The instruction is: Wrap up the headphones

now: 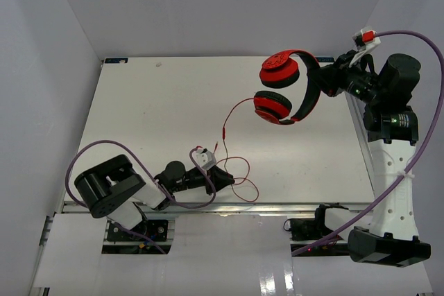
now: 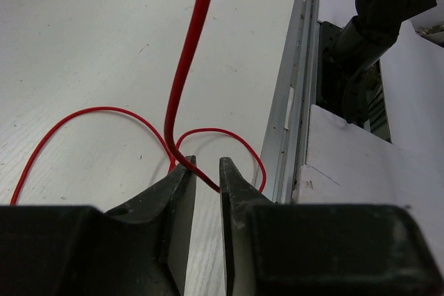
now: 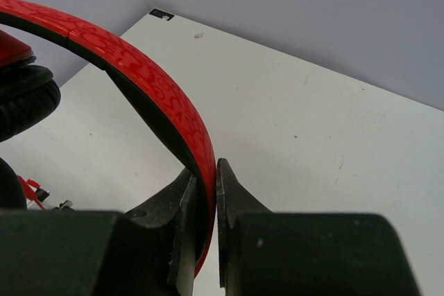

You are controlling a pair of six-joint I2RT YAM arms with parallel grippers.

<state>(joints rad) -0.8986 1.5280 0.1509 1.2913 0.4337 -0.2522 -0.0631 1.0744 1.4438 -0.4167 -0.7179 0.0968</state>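
The red headphones point(image 1: 279, 71) hang in the air at the back right, earcups toward the left. My right gripper point(image 1: 322, 82) is shut on their red-and-black headband point(image 3: 139, 60), which passes between its jaws point(image 3: 206, 168). The thin red cable point(image 1: 236, 164) drops from the lower earcup and lies in loops on the table near the front edge. My left gripper point(image 1: 225, 179) sits low over those loops. In the left wrist view the cable point(image 2: 184, 67) crosses the gap at the tips of my left gripper point(image 2: 206, 163), whose jaws stand apart, wider than the cable.
A metal rail point(image 2: 288, 102) runs along the table's near edge, right beside the cable loops. Thick purple robot cables point(image 1: 416, 150) arc along both arms. White walls point(image 1: 62, 32) enclose the table on the left, back and right.
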